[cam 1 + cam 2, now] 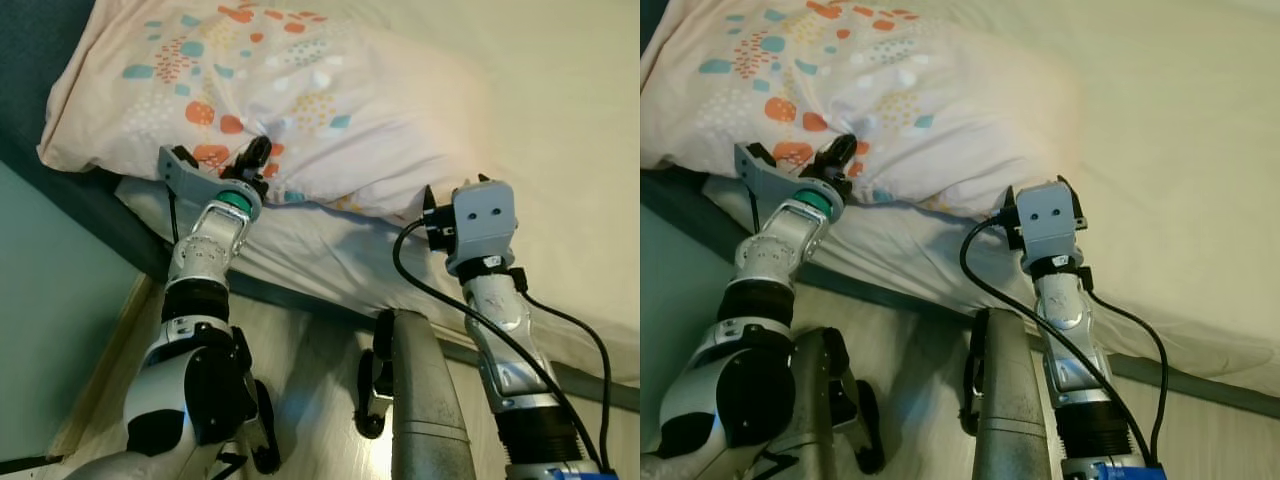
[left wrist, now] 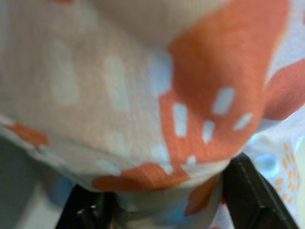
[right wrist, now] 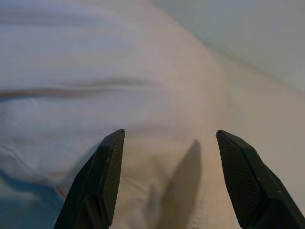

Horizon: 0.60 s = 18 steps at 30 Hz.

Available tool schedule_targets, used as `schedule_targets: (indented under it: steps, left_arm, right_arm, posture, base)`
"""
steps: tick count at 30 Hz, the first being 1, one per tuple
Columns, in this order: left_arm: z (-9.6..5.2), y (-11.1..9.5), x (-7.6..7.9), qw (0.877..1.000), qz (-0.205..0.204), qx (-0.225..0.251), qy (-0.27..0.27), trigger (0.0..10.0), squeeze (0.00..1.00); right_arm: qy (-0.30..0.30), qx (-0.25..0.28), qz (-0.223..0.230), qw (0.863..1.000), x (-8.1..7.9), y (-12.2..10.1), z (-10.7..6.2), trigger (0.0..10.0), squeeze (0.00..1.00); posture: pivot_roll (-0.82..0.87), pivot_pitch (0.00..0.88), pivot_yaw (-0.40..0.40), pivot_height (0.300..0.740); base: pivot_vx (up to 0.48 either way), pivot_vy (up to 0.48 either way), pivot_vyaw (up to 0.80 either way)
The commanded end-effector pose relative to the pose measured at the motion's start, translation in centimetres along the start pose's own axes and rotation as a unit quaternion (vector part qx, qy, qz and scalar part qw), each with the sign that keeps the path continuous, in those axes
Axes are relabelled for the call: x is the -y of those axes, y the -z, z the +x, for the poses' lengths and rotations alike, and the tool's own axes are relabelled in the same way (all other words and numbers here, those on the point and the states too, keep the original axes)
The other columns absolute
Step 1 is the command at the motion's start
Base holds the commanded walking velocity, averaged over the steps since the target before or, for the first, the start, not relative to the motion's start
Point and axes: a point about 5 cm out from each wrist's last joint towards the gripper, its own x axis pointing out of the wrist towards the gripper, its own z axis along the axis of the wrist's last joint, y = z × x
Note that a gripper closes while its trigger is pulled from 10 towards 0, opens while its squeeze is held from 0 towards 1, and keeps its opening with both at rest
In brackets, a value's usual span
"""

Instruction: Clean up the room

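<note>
Left wrist view: left hand [image 2: 162, 210] clamped on pillow [image 2: 143, 95].

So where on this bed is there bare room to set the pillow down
The cream sheet beyond the right gripper lies bare. It is crowded on the robot's left: the pink pillow with orange and teal spots covers that end, and the left gripper is pinching its edge.

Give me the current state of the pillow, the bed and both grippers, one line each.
pillow: lying on the bed, near edge bunched where the left gripper pinches it.
bed: pale sheet, lightly wrinkled, pillow on top.
left gripper: shut on the pillow's edge, fabric between its fingers.
right gripper: open, fingers apart just above the sheet beside the pillow, holding nothing.
</note>
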Motion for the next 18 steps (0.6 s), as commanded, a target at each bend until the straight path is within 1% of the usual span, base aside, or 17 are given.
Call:
schedule_targets:
  steps: [1, 3, 4, 5, 6, 8, 10, 14, 18]
  left_arm:
    - [0.2, 0.4, 0.0, 1.000, 0.007, -0.003, 0.001, 0.0, 0.00]
    - [0.4, -0.1, 0.6, 0.999, 0.035, 0.010, 0.011, 0.0, 0.00]
    - [0.4, -0.1, 0.6, 0.999, 0.035, 0.010, 0.011, 0.0, 0.00]
    - [0.5, -0.3, 0.8, 0.999, 0.048, 0.016, 0.014, 0.0, 0.00]
    - [0.5, -0.3, 0.8, 0.999, 0.048, 0.016, 0.014, 0.0, 0.00]
    - [0.8, -0.7, 1.0, 0.997, 0.076, 0.028, 0.020, 0.0, 0.00]
    - [0.8, -0.8, 1.0, 0.996, 0.079, 0.030, 0.021, 0.0, 0.00]
    - [0.7, -0.9, 0.8, 0.993, 0.114, 0.033, 0.018, 0.0, 0.00]
    - [0.6, -1.0, 0.6, 0.992, 0.120, 0.042, 0.018, 0.0, 0.00]
  right_arm:
    - [-0.007, -0.007, 0.004, 1.000, -0.2, 0.4, -0.6, 10.0, 0.00]
    - [-0.007, -0.009, 0.004, 1.000, -0.2, 0.6, -0.6, 10.0, 0.00]
    - [-0.007, -0.009, 0.004, 1.000, -0.2, 0.6, -0.6, 10.0, 0.00]
    - [-0.007, -0.010, 0.004, 1.000, -0.1, 0.6, -0.6, 10.0, 0.00]
    - [-0.007, -0.010, 0.004, 1.000, -0.1, 0.6, -0.6, 10.0, 0.00]
    - [-0.006, -0.010, 0.006, 1.000, 0.0, 0.6, -0.5, 10.0, 0.00]
    - [-0.006, -0.010, 0.006, 1.000, 0.0, 0.6, -0.5, 10.0, 0.00]
    - [-0.006, -0.009, 0.009, 1.000, -0.3, 0.5, -0.4, 10.0, 0.00]
    - [-0.005, -0.008, 0.011, 1.000, -0.3, 0.5, -0.3, 10.0, 0.00]
  posture:
    - [-0.13, 0.292, 0.055, 0.570]
    - [-0.13, 0.293, 0.057, 0.570]
    - [-0.13, 0.293, 0.057, 0.570]
    - [-0.13, 0.293, 0.057, 0.570]
    - [-0.13, 0.293, 0.057, 0.570]
    - [-0.12, 0.291, 0.059, 0.570]
    - [-0.12, 0.291, 0.060, 0.570]
    - [-0.11, 0.290, 0.062, 0.570]
    - [-0.11, 0.290, 0.062, 0.570]
  base:
    - [0.000, 0.000, 0.00]
    - [0.000, 0.000, 0.00]
    - [0.000, 0.000, 0.00]
    - [0.000, 0.000, 0.00]
    - [0.000, 0.000, 0.00]
    - [0.000, 0.000, 0.00]
    - [0.000, 0.000, 0.00]
    - [0.000, 0.000, 0.00]
    - [0.000, 0.000, 0.00]
